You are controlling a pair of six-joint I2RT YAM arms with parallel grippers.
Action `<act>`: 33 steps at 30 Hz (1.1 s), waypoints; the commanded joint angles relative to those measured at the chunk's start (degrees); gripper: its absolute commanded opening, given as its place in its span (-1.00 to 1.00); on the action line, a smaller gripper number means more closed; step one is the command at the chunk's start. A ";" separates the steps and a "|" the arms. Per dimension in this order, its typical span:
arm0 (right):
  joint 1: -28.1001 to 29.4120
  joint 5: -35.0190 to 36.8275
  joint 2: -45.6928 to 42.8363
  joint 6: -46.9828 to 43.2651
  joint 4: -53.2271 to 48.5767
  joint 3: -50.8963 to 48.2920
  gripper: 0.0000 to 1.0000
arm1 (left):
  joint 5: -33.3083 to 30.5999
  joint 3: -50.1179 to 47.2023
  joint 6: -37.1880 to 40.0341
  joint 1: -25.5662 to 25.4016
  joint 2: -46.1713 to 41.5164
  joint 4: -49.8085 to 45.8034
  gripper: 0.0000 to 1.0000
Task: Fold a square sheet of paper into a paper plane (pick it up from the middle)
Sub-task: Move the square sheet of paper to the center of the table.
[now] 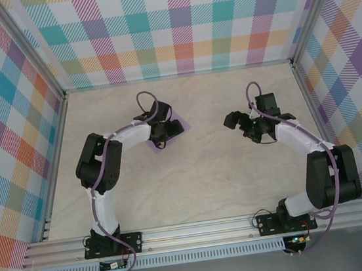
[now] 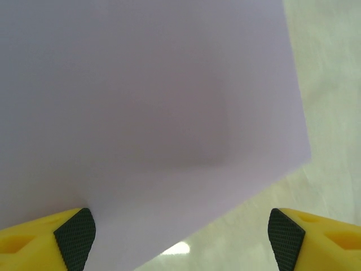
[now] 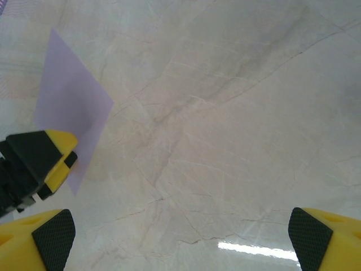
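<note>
Paper (image 2: 158,113) looks thin, limp, likely slippery; pinch mid-sheet. Left gripper (image 2: 180,234) over it, jaws wide, empty. Right gripper (image 3: 180,237) at its 3 o'clock, likewise.

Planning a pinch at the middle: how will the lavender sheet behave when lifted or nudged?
The square sheet of paper lies thin and flat, so it will probably droop either side of a pinch. The table looks glossy, so a nudge likely slides it. Closing the open left tool on it may crease it.
</note>
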 commanded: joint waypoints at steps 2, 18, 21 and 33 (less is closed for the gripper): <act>0.32 2.15 -2.54 -1.02 -2.39 -0.07 1.00 | 6.91 -5.90 -6.00 -7.69 -0.32 -5.22 0.67; 10.87 5.94 8.57 -5.47 -7.29 10.61 0.89 | 2.94 -4.20 -4.51 -9.84 -17.64 -11.03 0.83; 16.17 6.16 15.97 -5.62 -8.39 16.97 0.74 | -1.34 -7.76 -4.44 -5.58 -23.42 -13.16 0.88; 27.69 8.03 39.31 -3.51 -14.27 39.67 0.58 | -6.57 -16.83 -6.87 2.45 -31.14 -16.41 1.00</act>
